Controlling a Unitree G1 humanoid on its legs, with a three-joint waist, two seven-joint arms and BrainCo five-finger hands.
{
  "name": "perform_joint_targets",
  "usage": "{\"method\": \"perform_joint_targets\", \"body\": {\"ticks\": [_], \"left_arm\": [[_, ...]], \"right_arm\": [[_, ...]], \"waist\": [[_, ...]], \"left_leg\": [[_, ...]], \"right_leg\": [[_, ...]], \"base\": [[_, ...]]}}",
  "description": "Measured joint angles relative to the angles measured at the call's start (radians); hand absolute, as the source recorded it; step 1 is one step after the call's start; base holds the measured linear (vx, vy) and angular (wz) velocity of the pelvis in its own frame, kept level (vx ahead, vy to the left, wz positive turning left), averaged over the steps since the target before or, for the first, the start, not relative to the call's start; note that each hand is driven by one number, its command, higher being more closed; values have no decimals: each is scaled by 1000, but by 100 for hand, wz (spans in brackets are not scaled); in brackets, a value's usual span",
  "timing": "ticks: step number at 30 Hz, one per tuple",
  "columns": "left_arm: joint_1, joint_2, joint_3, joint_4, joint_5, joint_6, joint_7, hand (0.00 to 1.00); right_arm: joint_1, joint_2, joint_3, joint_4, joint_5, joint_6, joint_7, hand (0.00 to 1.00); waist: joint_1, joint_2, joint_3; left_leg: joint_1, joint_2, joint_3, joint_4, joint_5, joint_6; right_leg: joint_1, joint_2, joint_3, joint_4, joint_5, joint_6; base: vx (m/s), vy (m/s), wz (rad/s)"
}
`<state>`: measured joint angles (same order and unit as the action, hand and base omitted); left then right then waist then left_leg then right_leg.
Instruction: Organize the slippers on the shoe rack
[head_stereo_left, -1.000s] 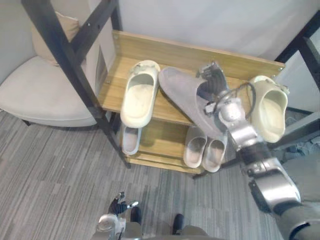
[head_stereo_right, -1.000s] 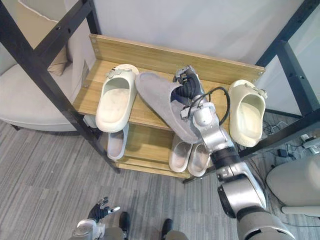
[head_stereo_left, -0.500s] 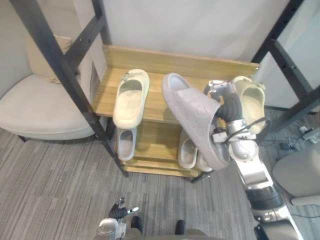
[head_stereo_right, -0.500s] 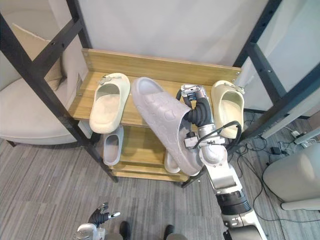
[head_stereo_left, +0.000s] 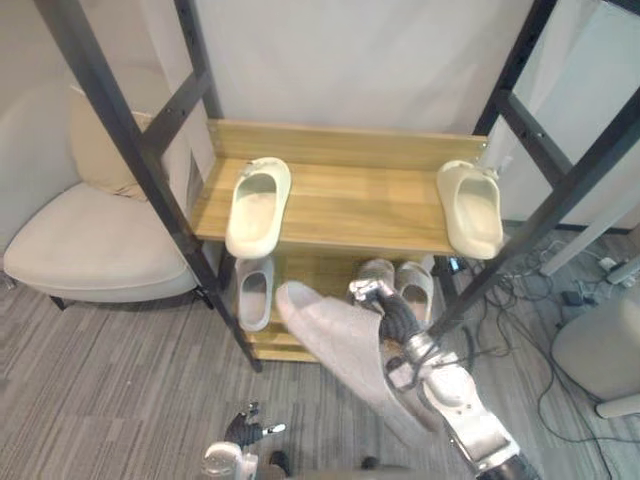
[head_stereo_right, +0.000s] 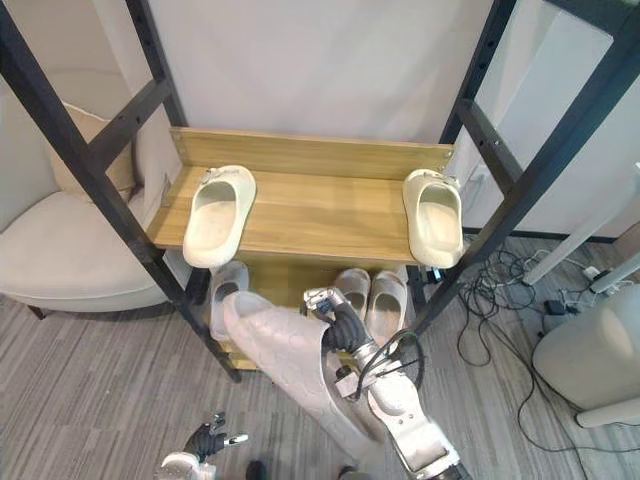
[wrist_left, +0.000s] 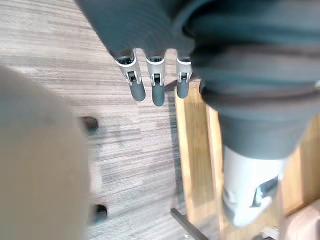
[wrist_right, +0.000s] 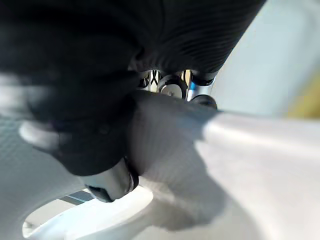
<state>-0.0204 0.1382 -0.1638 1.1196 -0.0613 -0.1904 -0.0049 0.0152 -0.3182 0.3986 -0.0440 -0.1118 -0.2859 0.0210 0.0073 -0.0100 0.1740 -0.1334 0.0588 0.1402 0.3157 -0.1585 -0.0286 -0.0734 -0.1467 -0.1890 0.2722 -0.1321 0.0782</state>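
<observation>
The right hand (head_stereo_left: 398, 324) grips a big grey slipper (head_stereo_left: 345, 352) by its edge, fingers curled round it. It holds the slipper sole-down, low in front of the shoe rack (head_stereo_left: 345, 200) and off both shelves. The top shelf carries two cream slippers, one at the left end (head_stereo_left: 257, 205) and one at the right end (head_stereo_left: 472, 208). The shelf below holds a single pale slipper (head_stereo_left: 254, 292) and a pale pair (head_stereo_left: 412, 285). The left hand (wrist_left: 157, 92) hangs over the floor with straight, empty fingers.
</observation>
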Motion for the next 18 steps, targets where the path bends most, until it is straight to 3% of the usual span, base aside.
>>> {"method": "perform_joint_targets", "body": {"ticks": [2, 6, 11, 18], "left_arm": [[-34, -4, -18, -6, -1, -3, 1, 0], [-96, 6, -21, -41, -35, -20, 5, 0], [-130, 28, -8, -100, -69, -69, 55, 0], [-167, 2, 91, -193, -100, -82, 80, 0]], "right_arm": [[-46, 1, 6, 55, -8, 7, -2, 100], [-192, 2, 8, 174, -46, 23, -31, 100], [-338, -6, -3, 219, -85, 47, -98, 100], [-507, 9, -66, 215, -99, 68, -209, 100]], "waist": [[0, 26, 43], [2, 33, 130], [10, 41, 175], [23, 39, 197]], "left_leg": [[-93, 23, -11, 141, -54, 2], [-292, 39, -31, 381, -147, 4], [-471, 52, -45, 525, -170, 5], [-698, 68, -70, 758, -228, 21]], "right_leg": [[-75, 2, 2, 116, -44, -3], [-280, -29, 2, 388, -163, -12], [-456, -49, 2, 543, -197, -20], [-670, -81, 8, 783, -271, -29]], "base": [[-189, 8, 3], [-234, -20, 11], [-159, 1, 7], [-71, 32, 4]]}}
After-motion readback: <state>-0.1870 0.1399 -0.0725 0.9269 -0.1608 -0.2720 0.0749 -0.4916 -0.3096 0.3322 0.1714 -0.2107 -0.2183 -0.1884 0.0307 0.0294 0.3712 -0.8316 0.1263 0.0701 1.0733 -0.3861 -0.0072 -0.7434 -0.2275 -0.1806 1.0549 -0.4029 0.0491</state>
